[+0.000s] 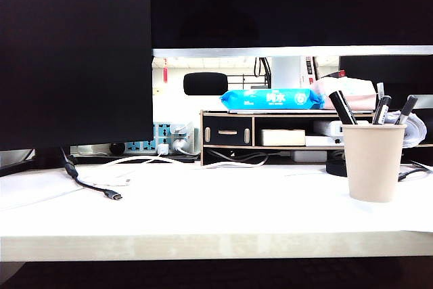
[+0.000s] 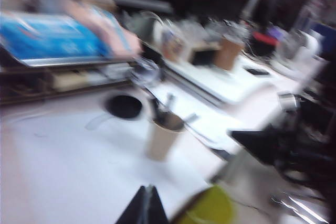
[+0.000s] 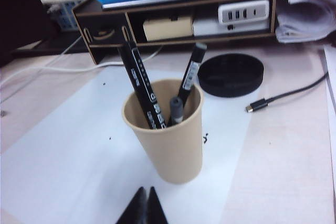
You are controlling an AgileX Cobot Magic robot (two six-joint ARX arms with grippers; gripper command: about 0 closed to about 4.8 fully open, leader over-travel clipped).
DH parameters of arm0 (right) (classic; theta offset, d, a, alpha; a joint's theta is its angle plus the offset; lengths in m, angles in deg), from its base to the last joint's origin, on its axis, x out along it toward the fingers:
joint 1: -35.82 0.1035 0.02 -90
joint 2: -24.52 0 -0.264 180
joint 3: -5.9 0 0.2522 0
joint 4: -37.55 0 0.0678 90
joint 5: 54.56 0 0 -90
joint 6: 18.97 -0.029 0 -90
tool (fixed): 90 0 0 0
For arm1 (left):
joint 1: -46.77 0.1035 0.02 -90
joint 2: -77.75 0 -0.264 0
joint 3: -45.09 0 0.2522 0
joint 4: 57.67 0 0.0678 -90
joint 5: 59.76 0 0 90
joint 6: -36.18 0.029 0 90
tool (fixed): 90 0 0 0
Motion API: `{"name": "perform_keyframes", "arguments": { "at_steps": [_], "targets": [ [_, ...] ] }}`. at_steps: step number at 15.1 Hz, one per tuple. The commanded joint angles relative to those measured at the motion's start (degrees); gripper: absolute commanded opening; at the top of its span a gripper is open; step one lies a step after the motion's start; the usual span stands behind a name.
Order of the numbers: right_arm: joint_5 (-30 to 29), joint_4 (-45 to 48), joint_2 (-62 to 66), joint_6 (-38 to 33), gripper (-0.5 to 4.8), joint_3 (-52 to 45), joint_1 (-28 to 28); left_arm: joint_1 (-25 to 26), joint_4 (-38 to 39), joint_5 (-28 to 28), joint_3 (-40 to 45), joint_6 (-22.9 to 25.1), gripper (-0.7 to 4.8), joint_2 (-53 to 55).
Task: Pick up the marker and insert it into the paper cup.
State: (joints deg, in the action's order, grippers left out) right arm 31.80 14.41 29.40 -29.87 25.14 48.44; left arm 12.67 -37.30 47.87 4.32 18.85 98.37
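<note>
The beige paper cup (image 1: 373, 160) stands upright on the white table (image 1: 203, 214) at the right. The long black marker (image 1: 342, 106) leans inside it, its top above the rim, beside two shorter dark-capped pens. My right wrist view looks down on the paper cup (image 3: 168, 140) and the marker (image 3: 140, 82) with its white lettering. My right gripper (image 3: 145, 188) is shut and empty, just short of the cup. The left wrist view is blurred. In it my left gripper (image 2: 147, 187) is shut and empty, farther back from the paper cup (image 2: 161, 140). Neither gripper shows in the exterior view.
A black round disc (image 3: 231, 74) lies behind the cup. A USB cable end (image 3: 257, 106) lies beside the cup, another (image 1: 111, 194) at the left. A wooden shelf (image 1: 226, 133) with a blue wipes pack (image 1: 270, 98) stands at the back. A dark monitor (image 1: 74, 52) fills the left.
</note>
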Motion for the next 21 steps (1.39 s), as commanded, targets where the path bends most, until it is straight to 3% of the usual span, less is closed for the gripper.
{"name": "perform_keyframes", "arguments": {
  "at_steps": [1,4,7,10,15,21],
  "targets": [
    [-0.55,-2.03,-0.09,-0.02,-0.06,0.22,0.02,-0.07,14.03,-8.63,-0.02,2.75,-0.05,-13.03],
    [-0.26,-2.82,-0.07,0.00,-0.06,0.22,-0.02,0.07,21.18,-15.61,-0.02,2.75,-0.05,-20.39],
    [-1.01,-2.86,-0.76,0.02,-0.06,0.22,0.00,0.07,18.36,-16.55,2.08,2.67,-0.05,-20.35],
    [-0.98,-2.84,-0.81,0.02,-0.06,0.22,0.00,0.09,15.23,-18.16,10.01,-0.55,-0.05,-20.35],
    [-0.98,-2.84,-0.81,0.02,-0.06,0.22,0.00,0.07,11.67,-22.21,19.80,-0.68,-0.05,-20.37],
    [-0.98,-2.84,-0.81,0.02,-0.06,0.22,0.00,0.07,14.53,-22.58,20.98,-0.68,-0.05,-20.37]
  ]
}}
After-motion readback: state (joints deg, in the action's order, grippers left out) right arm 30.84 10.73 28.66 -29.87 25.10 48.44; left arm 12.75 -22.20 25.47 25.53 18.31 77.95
